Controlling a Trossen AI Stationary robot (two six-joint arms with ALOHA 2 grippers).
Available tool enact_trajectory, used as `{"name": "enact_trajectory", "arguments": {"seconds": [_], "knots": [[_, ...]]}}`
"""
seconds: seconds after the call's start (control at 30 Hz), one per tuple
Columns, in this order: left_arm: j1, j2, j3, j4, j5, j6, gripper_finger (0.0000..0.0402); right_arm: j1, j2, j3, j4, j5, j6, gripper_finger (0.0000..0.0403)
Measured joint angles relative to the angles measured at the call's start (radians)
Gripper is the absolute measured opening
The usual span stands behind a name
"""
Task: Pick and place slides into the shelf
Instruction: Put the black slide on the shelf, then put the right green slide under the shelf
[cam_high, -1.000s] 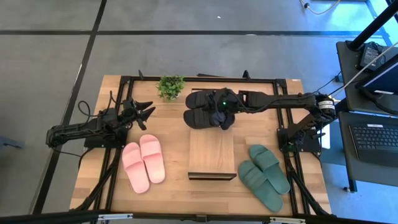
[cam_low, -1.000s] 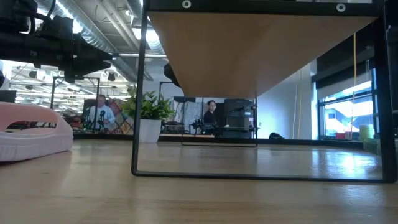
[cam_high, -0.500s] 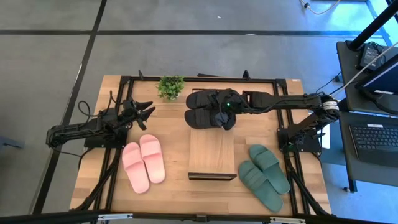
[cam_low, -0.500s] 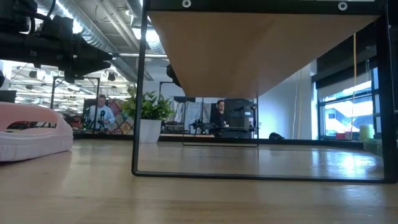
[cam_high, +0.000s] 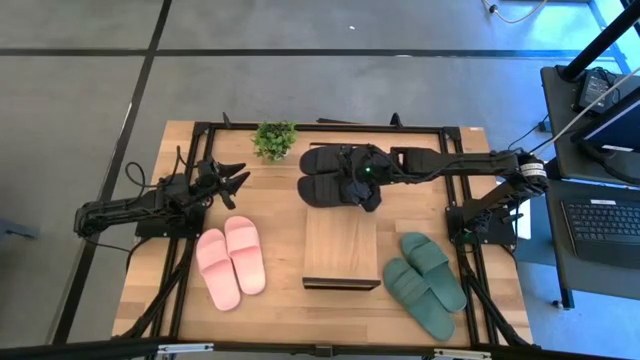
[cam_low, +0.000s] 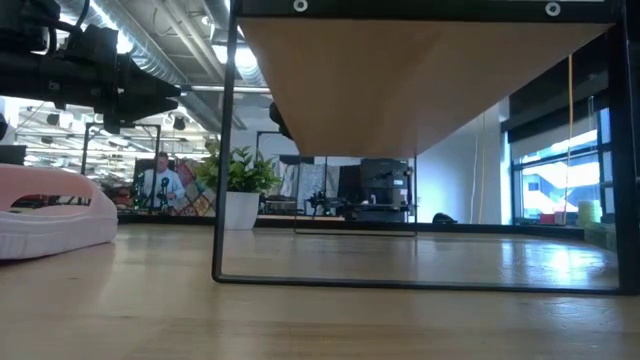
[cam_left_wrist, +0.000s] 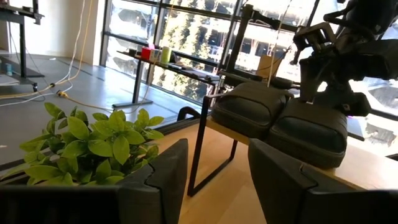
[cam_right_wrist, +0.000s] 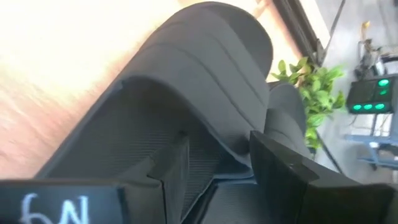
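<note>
Two black slides (cam_high: 325, 175) lie side by side on the far end of the shelf's plank top (cam_high: 340, 250); the left wrist view shows them there too (cam_left_wrist: 280, 115). My right gripper (cam_high: 365, 195) hangs over them, slanting down from the table's right. It is open (cam_right_wrist: 217, 155), with its fingers on either side of one slide's strap edge (cam_right_wrist: 233, 155). My left gripper (cam_high: 240, 180) waits open at the far left, pointing level (cam_left_wrist: 217, 149). The pink slides (cam_high: 231, 262) and the green slides (cam_high: 425, 282) lie soles down on the table. My right gripper stands astride the strap's side edge (cam_right_wrist: 239, 163) of one black slide. One finger (cam_right_wrist: 171, 168) is over the footbed and the other (cam_right_wrist: 280, 177) is outside it. I cannot tell whether either finger touches the slide. The slide rests flat on the shelf top.
A potted plant (cam_high: 275, 140) stands at the table's far edge, left of the black slides and close in front of my left gripper (cam_left_wrist: 93, 143). The space under the shelf (cam_low: 400, 250) holds nothing. A dark metal frame (cam_high: 200, 128) borders the table. One person shows in the room beyond.
</note>
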Motion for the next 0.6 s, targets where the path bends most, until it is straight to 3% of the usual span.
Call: {"name": "enact_trajectory", "arguments": {"seconds": [0.6], "knots": [[0.000,0.000,0.000,0.000,0.001,0.000,0.0162,0.000,-0.075,0.000,-0.030,0.002,0.084,0.0168]]}}
